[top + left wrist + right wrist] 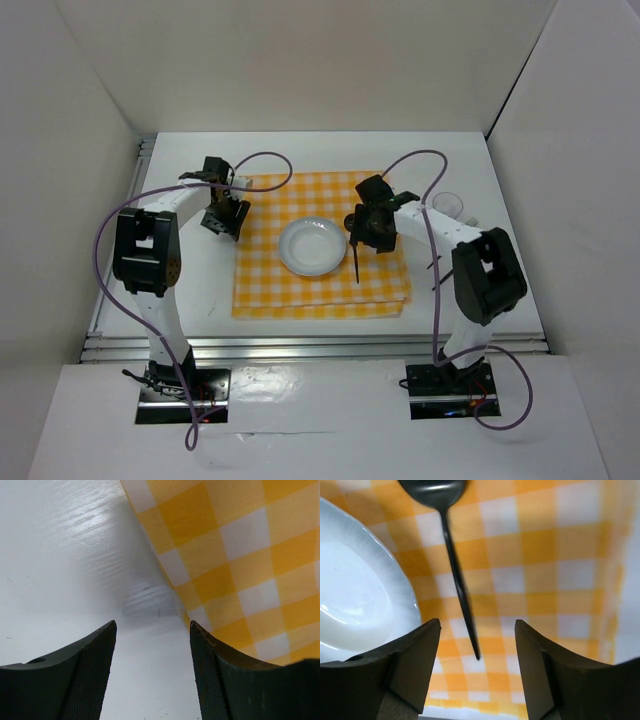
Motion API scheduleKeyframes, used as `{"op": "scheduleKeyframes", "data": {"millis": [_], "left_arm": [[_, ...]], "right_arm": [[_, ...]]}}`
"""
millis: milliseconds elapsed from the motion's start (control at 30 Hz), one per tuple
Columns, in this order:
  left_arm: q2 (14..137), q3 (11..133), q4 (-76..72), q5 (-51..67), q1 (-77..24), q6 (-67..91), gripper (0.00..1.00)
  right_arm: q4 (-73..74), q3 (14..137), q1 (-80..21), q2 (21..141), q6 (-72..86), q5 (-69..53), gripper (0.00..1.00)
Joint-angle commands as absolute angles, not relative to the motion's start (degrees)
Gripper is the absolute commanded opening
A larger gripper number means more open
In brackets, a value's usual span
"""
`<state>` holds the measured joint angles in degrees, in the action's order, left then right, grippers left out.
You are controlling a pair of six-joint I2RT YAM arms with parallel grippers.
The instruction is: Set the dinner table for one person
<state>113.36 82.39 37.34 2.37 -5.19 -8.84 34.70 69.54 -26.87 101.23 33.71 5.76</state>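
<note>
Across the middle of the dinner table [320, 150] I see a yellow-and-white checked cloth [320, 295] with a white plate [313, 247] at its centre. Just right of the plate, a dark spoon [456, 575] shows against the cloth, bowl end away from the wrist camera and handle clear of the plate rim. It is slightly blurred, so I cannot tell whether it rests flat.

I read the right gripper [477, 630] as spread wide and holding nothing. The spoon's handle tip sits in the gap, touched by neither finger. The left gripper [152, 630] is likewise apart and empty, over bare tabletop just beside the cloth's left edge. A clear glass [450, 205] stands on the table off the cloth's right side.
</note>
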Motion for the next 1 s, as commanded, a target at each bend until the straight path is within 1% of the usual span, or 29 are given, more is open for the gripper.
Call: {"op": "scheduleKeyframes", "data": {"millis": [0,33,100,133,167,200,233,267,367,533,667,867,967], "left_arm": [[110.7,82.2,37.2,3.9,-4.6,-9.4,0.67],[110.1,82.2,37.2,3.9,-4.6,-9.4,0.67],[110.1,82.7,37.7,3.9,-4.6,-9.4,0.67],[109.6,82.7,37.7,3.9,-4.6,-9.4,0.67],[109.6,82.7,37.7,3.9,-4.6,-9.4,0.67],[108.9,82.7,37.7,3.9,-4.6,-9.4,0.67],[108.3,82.7,37.7,3.9,-4.6,-9.4,0.67],[108.3,83.2,37.7,4.7,-4.6,-9.4,0.67],[107.2,83.2,38.8,7.6,-4.6,-10.6,0.67],[106.6,81.7,37.7,7.0,-4.6,-11.9,0.67],[105.5,81.1,37.7,5.9,-4.6,-11.9,0.67],[103.4,79.3,37.2,5.4,-4.6,-12.4,0.67],[102.1,79.3,37.7,4.7,-4.6,-12.4,0.67]], "right_arm": [[43.3,72.6,-24.0,93.5,39.2,13.1,0.72],[45.0,72.6,-20.2,90.6,40.5,13.1,0.74],[46.9,67.4,-15.4,87.1,42.6,9.9,0.76],[46.9,64.9,-12.9,85.1,42.6,9.1,0.76],[45.9,62.3,-8.0,81.2,43.3,8.5,0.76],[45.3,58.0,-5.2,79.4,43.3,7.7,0.76],[44.6,56.2,-2.4,77.9,43.3,7.0,0.76],[43.3,54.9,2.9,75.7,42.3,4.3,0.76],[42.1,52.9,8.2,75.0,40.3,3.1,0.75],[40.5,52.9,12.2,79.1,39.3,7.6,0.71],[39.4,54.9,12.7,85.7,39.3,11.5,0.68],[37.4,55.7,12.7,91.6,39.8,10.7,0.67],[36.2,54.3,12.7,93.1,39.8,9.6,0.6]]}}
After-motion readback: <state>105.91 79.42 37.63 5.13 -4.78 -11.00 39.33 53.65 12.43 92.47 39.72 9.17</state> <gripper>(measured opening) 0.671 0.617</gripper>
